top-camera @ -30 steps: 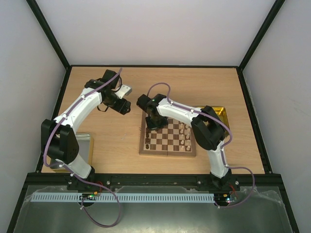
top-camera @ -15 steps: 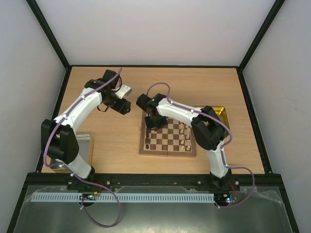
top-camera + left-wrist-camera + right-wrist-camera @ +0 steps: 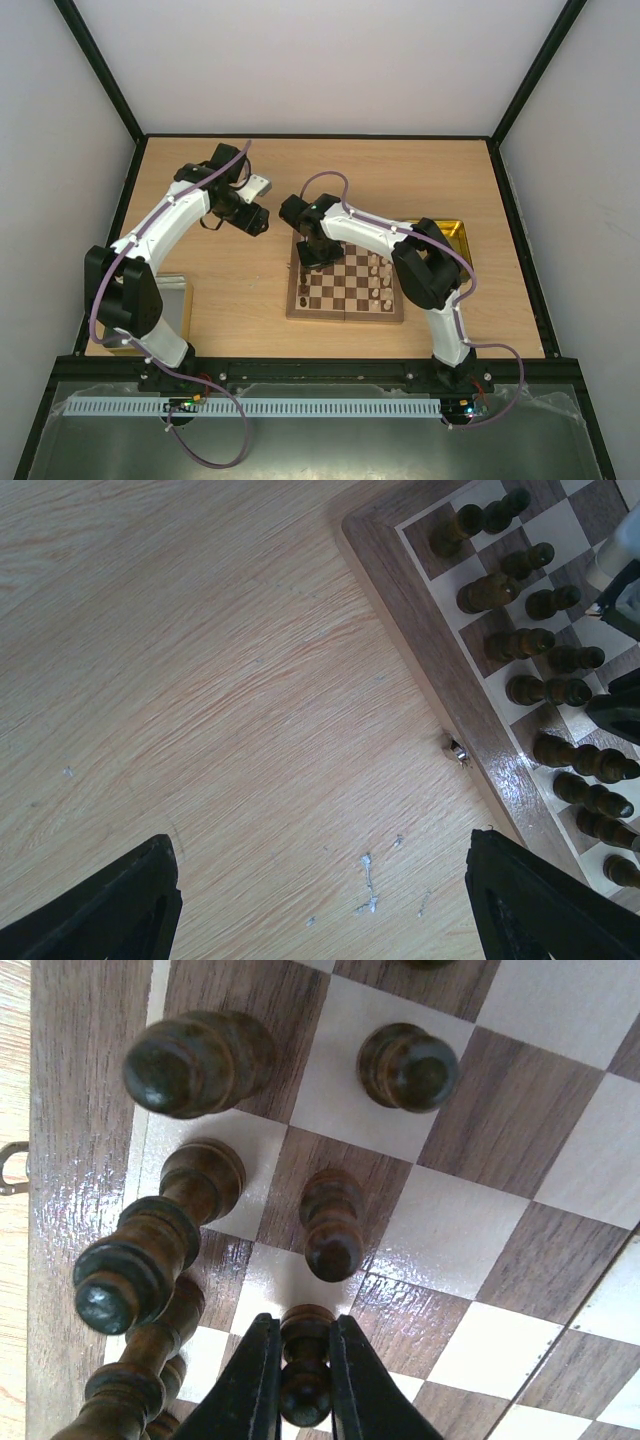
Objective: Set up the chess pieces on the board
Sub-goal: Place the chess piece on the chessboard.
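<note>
See the right gripper [image 3: 305, 1332] pinched shut on a little dark pawn [image 3: 305, 1385], low over the left side of the board [image 3: 345, 315], by the second row of dark chess pieces [image 3: 545, 690]. Hard to tell if the pawn's foot sits on its square yet. To do this step well: bring the pawn straight down onto the middle of its own square, stand it up straight, then open the jaws just a little and lift straight up. No sideways wiggle, with a neighbour pawn [image 3: 333, 1222] just in front and tall back-row pieces [image 3: 135, 1260] close on one side, easy to bump and tip over. Notice the left gripper [image 3: 325, 910], jaws wide open and holding nothing, hanging over the bare table [image 3: 200, 680] just beside the board's edge, not in the way. See too the pale pieces [image 3: 380, 275] lined up on the right side of the board, the yellow tray [image 3: 458, 232] past them, and a tiny metal latch [image 3: 457, 750] on the board's edge.
</note>
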